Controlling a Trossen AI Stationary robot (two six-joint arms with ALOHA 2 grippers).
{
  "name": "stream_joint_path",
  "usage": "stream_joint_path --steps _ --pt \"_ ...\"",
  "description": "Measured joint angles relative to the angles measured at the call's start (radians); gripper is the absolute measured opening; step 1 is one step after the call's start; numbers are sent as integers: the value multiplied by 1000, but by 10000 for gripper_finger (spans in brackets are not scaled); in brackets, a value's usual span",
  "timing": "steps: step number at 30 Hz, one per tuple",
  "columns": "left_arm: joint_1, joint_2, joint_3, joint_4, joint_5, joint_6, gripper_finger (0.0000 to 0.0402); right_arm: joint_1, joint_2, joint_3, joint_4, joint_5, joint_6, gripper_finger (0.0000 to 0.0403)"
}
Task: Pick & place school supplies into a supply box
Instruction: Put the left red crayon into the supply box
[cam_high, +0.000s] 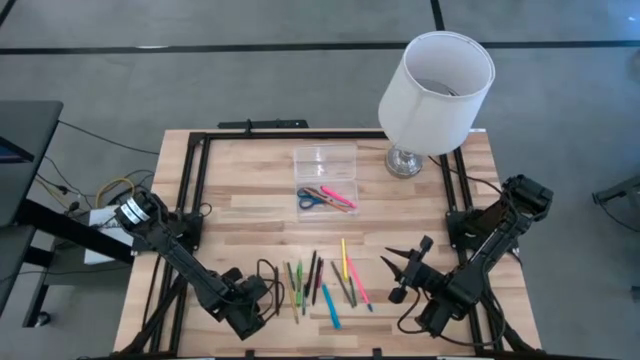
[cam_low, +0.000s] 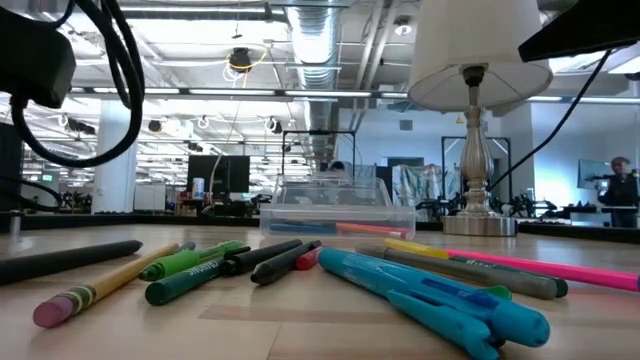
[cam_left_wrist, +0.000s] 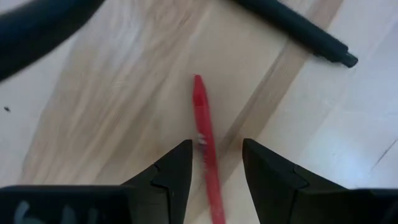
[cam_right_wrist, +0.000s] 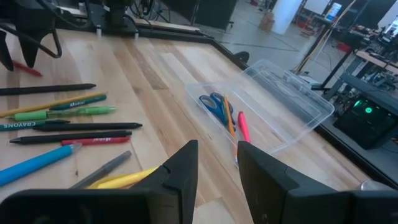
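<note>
Risk: left hand (cam_left_wrist: 214, 165), fingers apart astride the red pen (cam_left_wrist: 205, 143) on the tabletop (cam_left_wrist: 124, 93), may roll it aside when closing.

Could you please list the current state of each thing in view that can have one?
supply box: open, lid swung back, scissors and pink marker inside
left gripper: open, straddling a red pen lying on the table
right gripper: open, empty, above the table
lamp: upright
</note>
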Motion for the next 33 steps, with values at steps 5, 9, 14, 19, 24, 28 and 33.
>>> stream_joint_path --steps 5,9,14,19,24,28,33 --pt "1 3 0 -2 35 19 137 0 0 0 0 -6 0 107" --pt "2 17 5 -28 64 72 137 0 0 0 0 -21 0 107" --pt "0 46 7 -52 76 171 137 0 0 0 1 -25 0 107" --pt "0 55 9 -56 79 214 137 0 0 0 5 -33 0 107" --pt "8 55 8 -55 97 240 137 0 0 0 5 -53 0 107" --pt "20 55 7 -48 110 264 137 0 0 0 5 -55 0 107" --pt "34 55 6 -38 121 298 136 0 0 0 5 -56 0 107"
